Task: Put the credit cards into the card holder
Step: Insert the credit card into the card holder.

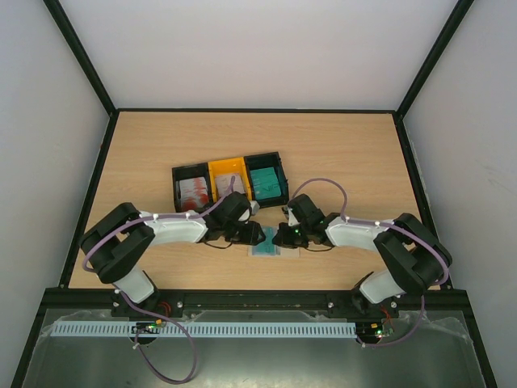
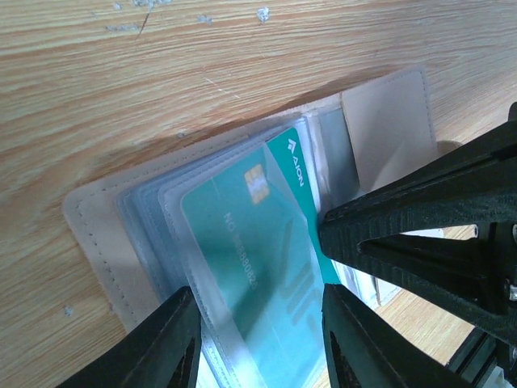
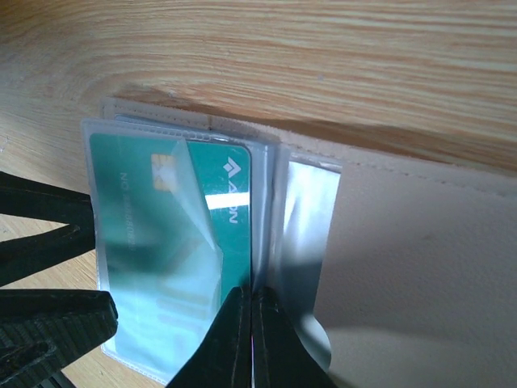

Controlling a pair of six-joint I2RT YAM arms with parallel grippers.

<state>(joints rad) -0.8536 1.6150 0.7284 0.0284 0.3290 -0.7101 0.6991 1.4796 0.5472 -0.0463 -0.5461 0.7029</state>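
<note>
The beige card holder (image 1: pixel 271 247) lies open on the table between both grippers, clear sleeves fanned out (image 2: pixel 97 234) (image 3: pixel 420 267). A teal credit card (image 2: pixel 250 234) (image 3: pixel 230 218) sits partly inside one clear sleeve, chip end showing. My left gripper (image 2: pixel 262 343) (image 1: pixel 257 237) is open, its jaws standing either side of that card. My right gripper (image 3: pixel 252 339) (image 1: pixel 281 237) is shut, pinching the edge of a clear sleeve beside the teal card. More credit cards rest in the trays: white with red blotches (image 1: pixel 194 190), pale ones (image 1: pixel 229 184), teal ones (image 1: pixel 266 183).
Joined black-yellow-black trays (image 1: pixel 232 164) stand just behind the grippers at mid-table. The right gripper's black fingers (image 2: pixel 420 218) crowd the right of the left wrist view; the left gripper's fingers (image 3: pixel 40 267) fill the left of the right wrist view. Black frame posts edge the table.
</note>
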